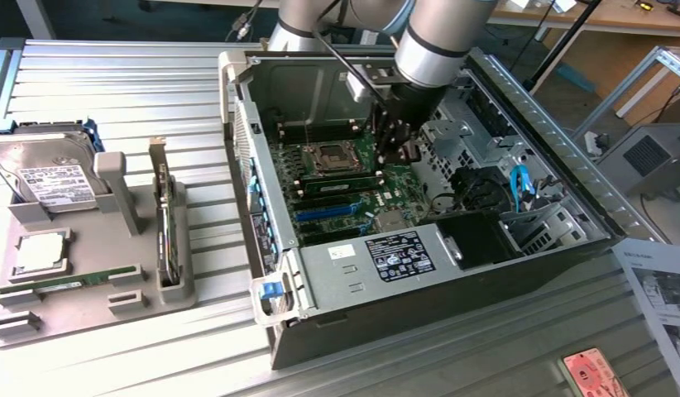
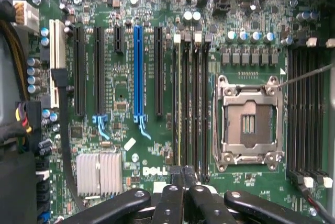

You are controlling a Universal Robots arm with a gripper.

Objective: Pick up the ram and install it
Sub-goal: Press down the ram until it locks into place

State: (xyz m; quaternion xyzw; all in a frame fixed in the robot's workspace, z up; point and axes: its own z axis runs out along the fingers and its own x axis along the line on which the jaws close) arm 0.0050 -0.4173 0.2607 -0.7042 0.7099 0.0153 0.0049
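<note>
A long green ram (image 1: 69, 283) stands on edge in the grey holder tray (image 1: 138, 299) at the exterior view's left, far from the arm. My gripper (image 1: 393, 154) hangs inside the open computer case (image 1: 351, 273), just above the motherboard's black memory slots (image 1: 346, 179) beside the CPU socket (image 1: 327, 153). In the wrist view the gripper (image 2: 183, 178) is shut, its black fingertips (image 2: 175, 185) pressed together with nothing between them, over one end of the memory slots (image 2: 193, 103). The slot farthest from the CPU socket (image 2: 248, 122) seems to hold a thin stick (image 2: 179, 103) standing on edge.
The tray also carries a silver hard drive (image 1: 42, 169), a card with a metal bracket (image 1: 164, 223) and a processor (image 1: 36, 252). Inside the case sit the power supply (image 1: 373, 256), a drive cage and a blue cable (image 1: 520, 184). A printed sheet (image 1: 660, 289) lies at the exterior view's right.
</note>
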